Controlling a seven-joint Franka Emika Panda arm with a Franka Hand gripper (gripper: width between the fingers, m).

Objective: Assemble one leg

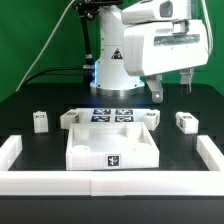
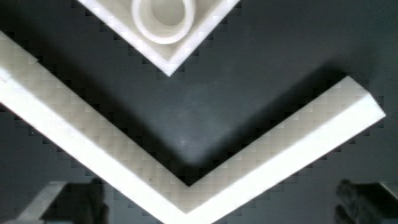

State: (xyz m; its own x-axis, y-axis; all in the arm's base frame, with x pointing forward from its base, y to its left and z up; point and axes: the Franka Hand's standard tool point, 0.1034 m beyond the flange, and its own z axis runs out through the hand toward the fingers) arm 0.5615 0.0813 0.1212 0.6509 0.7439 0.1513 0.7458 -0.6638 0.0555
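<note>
White barrier [image 1: 110, 186] runs along the front edge of the table [image 1: 30, 205], its ends turning back on both sides. Behind it sits the tray-like panel [image 1: 90, 152], rims up, with the marker board [image 1: 110, 113] just behind. One leg [image 1: 186, 121] stands on the table near the panel, on the exterior view's right and apart from it. A second leg [image 1: 40, 120] stands on the left. The gripper [image 1: 172, 90] hangs above the barrier's front right corner, jaws spread and empty. In the wrist view its dark fingers [image 2: 54, 203] flank a white corner, and a round socket [image 2: 164, 20] shows beyond.
</note>
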